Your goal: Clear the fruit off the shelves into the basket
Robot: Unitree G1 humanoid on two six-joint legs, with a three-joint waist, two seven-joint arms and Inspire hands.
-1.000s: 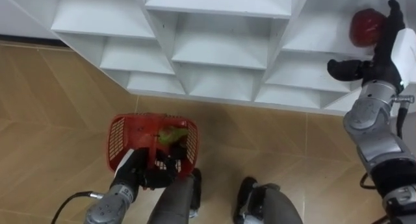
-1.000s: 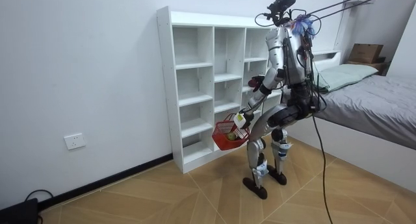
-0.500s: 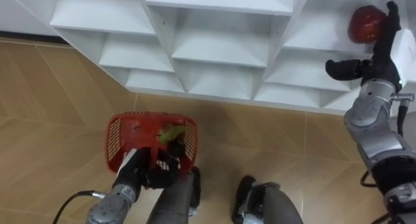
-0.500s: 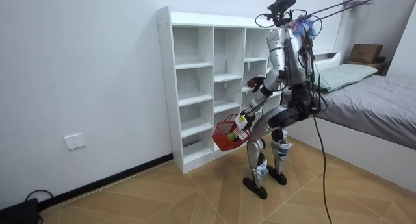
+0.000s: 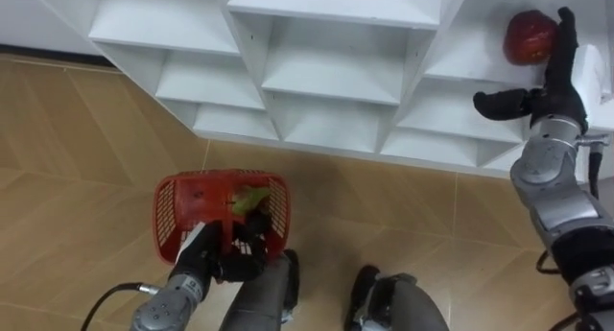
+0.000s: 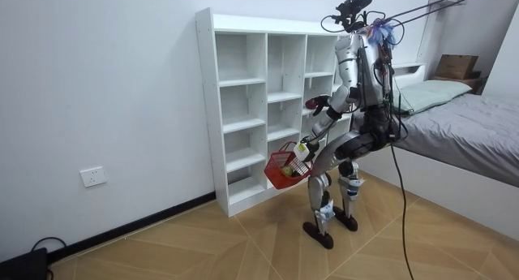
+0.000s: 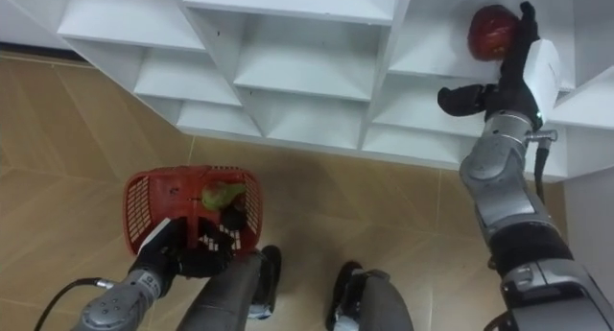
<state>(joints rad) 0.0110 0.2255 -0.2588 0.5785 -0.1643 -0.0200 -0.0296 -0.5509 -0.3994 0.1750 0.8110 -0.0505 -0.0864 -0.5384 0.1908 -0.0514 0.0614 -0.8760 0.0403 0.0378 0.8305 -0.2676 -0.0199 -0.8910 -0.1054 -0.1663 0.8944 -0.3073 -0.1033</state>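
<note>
A red apple (image 5: 530, 36) (image 7: 491, 30) lies on a shelf of the white closet (image 5: 326, 62) at the upper right. My right hand (image 5: 554, 74) (image 7: 510, 70) is open, its straight fingers beside the apple's right side and its thumb spread out to the left below it. Lower left, my left hand (image 5: 223, 257) (image 7: 188, 253) is shut on the handle of a red basket (image 5: 173, 208) (image 7: 142, 201) that hangs over the floor. A green fruit (image 5: 251, 199) (image 7: 219, 194) lies inside the basket. In the room view I stand facing the closet (image 6: 251, 109) with the basket (image 6: 282, 168) held low.
The closet's other compartments stand bare. Wooden floor (image 5: 86, 158) spreads to the left and below the shelves. In the room view a bed (image 6: 462, 134) stands at the room view's right, behind me, and a wall socket (image 6: 95, 176) sits at the left.
My right hand has shifted slightly left, closer along the apple. The view has drifted a little; the basket stays held low in my left hand.
</note>
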